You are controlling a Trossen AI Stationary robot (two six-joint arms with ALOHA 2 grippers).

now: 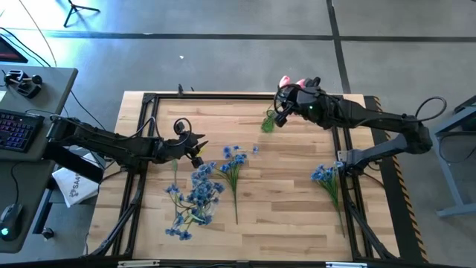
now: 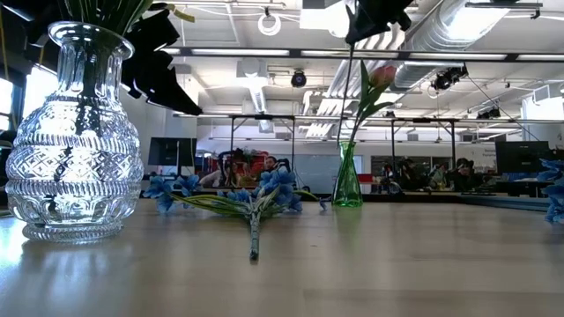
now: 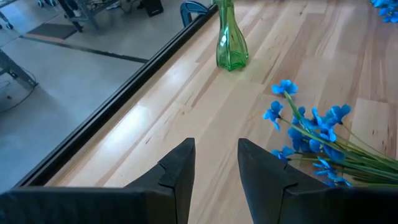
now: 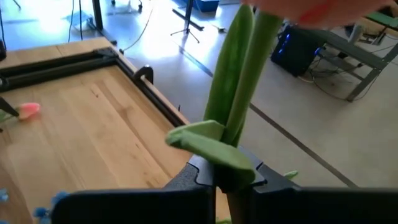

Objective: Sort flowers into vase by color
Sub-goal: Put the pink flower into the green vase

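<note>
A pale wooden surface (image 1: pixel 282 186) with a black frame stands on a grey concrete floor (image 1: pixel 223 59) crossed by dark lines. To one side a grey desk (image 1: pixel 30 149) carries a backlit keyboard (image 1: pixel 16 128) and a mouse (image 1: pixel 7 222). Beyond is an open hall with silver ceiling ducts (image 2: pixel 458 26), strip lights (image 2: pixel 256 51), and dark monitors (image 2: pixel 172 151).

A light wooden table (image 1: pixel 290 186) is bordered by a black metal frame (image 1: pixel 149 100) and surrounded by grey floor (image 1: pixel 223 59). A keyboard with coloured backlighting (image 1: pixel 16 128) is placed on a grey desk (image 1: pixel 59 82) beside the table. A tripod base (image 1: pixel 78 9) is seen on the floor. Ceiling ducts (image 2: pixel 458 22) and monitors (image 2: pixel 172 151) are visible in the room beyond.
</note>
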